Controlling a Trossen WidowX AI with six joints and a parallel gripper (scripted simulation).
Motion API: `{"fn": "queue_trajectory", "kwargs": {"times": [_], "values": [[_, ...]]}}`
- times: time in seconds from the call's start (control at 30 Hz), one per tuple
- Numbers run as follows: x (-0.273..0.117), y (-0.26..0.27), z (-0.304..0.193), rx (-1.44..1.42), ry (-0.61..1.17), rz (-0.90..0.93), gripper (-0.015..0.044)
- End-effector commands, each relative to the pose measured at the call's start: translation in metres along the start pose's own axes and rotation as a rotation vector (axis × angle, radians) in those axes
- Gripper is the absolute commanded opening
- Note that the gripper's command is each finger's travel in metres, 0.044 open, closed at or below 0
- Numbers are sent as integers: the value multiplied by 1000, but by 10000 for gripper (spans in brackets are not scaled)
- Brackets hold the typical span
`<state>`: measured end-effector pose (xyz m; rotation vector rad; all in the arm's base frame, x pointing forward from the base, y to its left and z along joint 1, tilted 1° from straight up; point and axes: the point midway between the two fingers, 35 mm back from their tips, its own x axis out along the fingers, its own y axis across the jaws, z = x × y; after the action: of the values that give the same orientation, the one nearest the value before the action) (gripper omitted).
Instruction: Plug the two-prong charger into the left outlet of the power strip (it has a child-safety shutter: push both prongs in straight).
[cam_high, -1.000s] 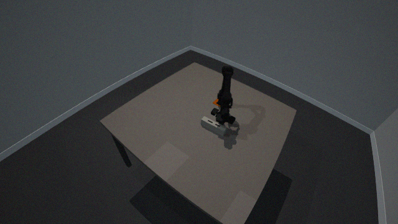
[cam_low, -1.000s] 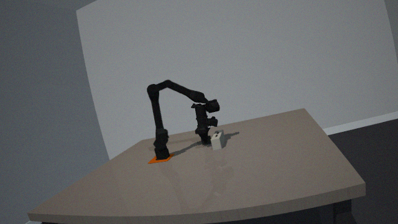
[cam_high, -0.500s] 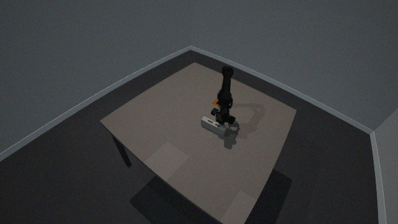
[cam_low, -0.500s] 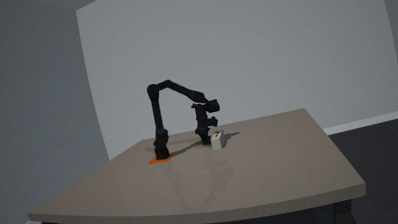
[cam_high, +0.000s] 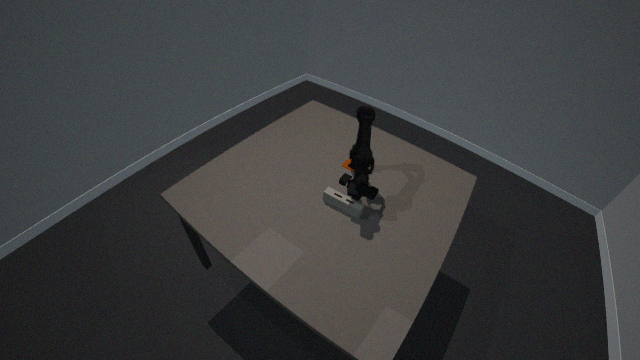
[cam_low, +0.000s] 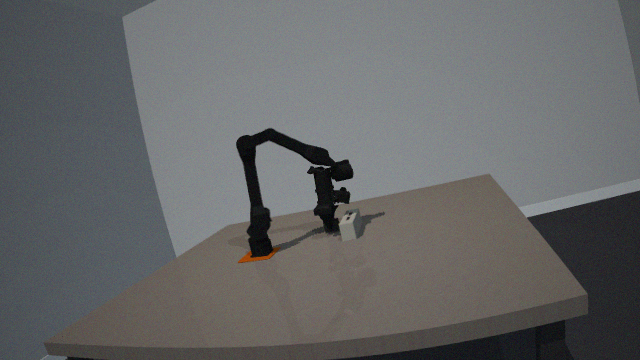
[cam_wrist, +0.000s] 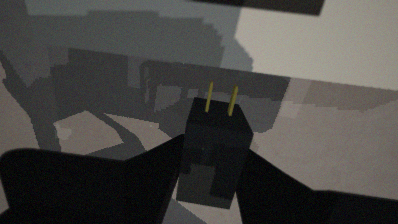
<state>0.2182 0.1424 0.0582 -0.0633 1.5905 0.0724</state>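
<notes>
The charger (cam_wrist: 217, 135) is a black block with two thin gold prongs, seen in the wrist view. My gripper (cam_wrist: 209, 144) (cam_low: 330, 229) is shut on it, one dark finger on each side. The prongs are bare and point toward the top of the wrist view, outside any outlet. The pale power strip (cam_high: 342, 204) (cam_low: 348, 231) (cam_wrist: 320, 50) lies on the table with dark outlets on its top face. In the exterior view the gripper is low, just left of the strip. The charger cannot be made out in the top and exterior views.
The arm stands on an orange base plate (cam_low: 245, 259) on the brown table (cam_high: 225, 200) (cam_low: 450, 260). Shadows of the arm fall over the strip and the table around it. Two paler patches lie near the table's front edge in the top view.
</notes>
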Motion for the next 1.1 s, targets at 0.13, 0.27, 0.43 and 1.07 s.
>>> {"fn": "queue_trajectory", "kwargs": {"times": [0.13, 0.27, 0.43, 1.07], "values": [[-1, 0, 2, 3, -2, 2, 0], [-1, 0, 3, 3, -3, 3, 0], [-1, 0, 4, 4, -3, 3, 0], [0, 0, 8, 4, -4, 3, 0]]}}
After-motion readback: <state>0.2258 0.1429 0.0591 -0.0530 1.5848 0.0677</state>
